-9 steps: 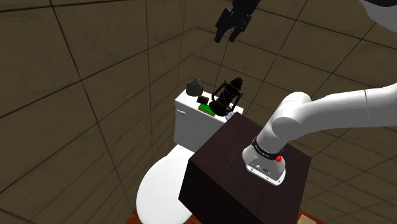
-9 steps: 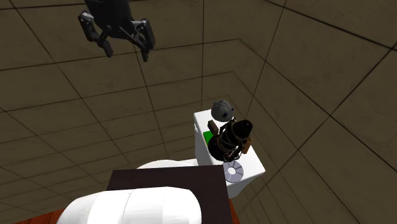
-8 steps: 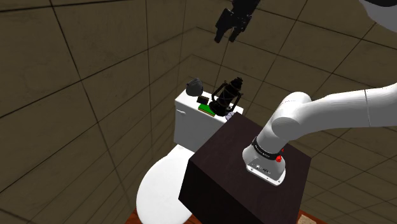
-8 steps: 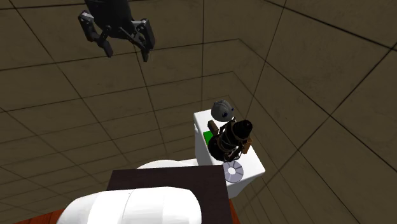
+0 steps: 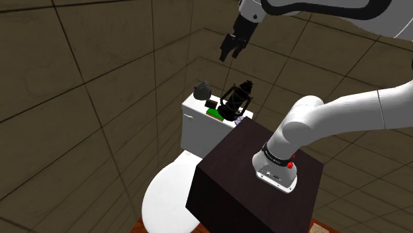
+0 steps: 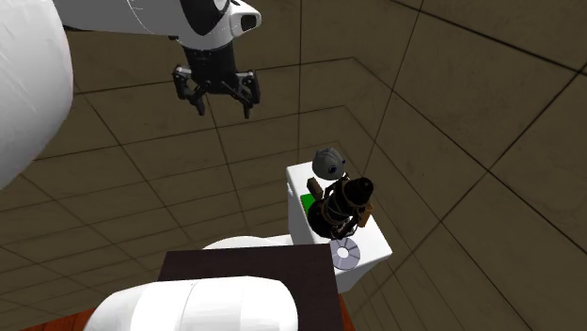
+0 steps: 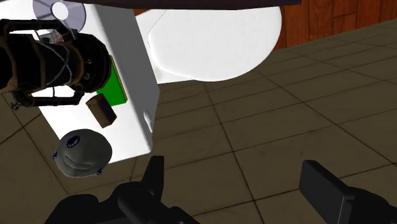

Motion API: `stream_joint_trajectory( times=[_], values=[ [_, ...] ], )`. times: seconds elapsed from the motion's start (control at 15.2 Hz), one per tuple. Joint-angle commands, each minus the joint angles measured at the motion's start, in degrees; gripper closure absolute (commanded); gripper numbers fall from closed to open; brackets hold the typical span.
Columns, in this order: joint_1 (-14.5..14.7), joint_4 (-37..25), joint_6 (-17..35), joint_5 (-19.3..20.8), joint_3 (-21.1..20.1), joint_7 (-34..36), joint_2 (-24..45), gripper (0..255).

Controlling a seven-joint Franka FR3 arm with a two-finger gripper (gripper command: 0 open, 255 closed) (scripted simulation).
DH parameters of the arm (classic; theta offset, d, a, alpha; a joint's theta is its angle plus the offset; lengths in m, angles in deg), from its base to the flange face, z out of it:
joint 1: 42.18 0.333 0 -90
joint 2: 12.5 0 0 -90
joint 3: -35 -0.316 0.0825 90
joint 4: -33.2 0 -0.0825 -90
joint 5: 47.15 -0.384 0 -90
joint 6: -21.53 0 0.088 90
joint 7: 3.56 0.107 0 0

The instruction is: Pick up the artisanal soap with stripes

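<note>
Your gripper (image 6: 221, 97) has dropped lower toward the toilet tank (image 7: 141, 83), fingers spread wide and empty; the small brown soap (image 7: 102, 109) sits well below, so keep descending.

A bathroom in a home; a white toilet (image 5: 165, 198) with its lid down stands against dark brown tiled walls (image 5: 73, 73); its white tank (image 5: 197, 129) sits close to the corner where two walls meet; a strip of reddish wooden floor (image 7: 331, 16) shows beside the bowl.
</note>
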Motion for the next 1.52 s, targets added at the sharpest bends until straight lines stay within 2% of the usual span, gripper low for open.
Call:
stream_joint_trajectory(
  times=[0.0,0.46,0.92,1.19,1.45],
  values=[
    [-0.20,1.83,2.96,0.91,1.42,-2.57,1.71,0],
    [-0.93,6.56,14.33,3.67,6.39,-11.19,10.37,0],
    [-1.05,7.32,26.11,4.94,11.57,-20.20,23.22,0],
    [-0.69,5.91,32.45,3.99,14.39,-26.03,32.04,0],
    [-0.34,3.17,38.03,1.01,16.61,-32.87,41.58,0]
  ],
)
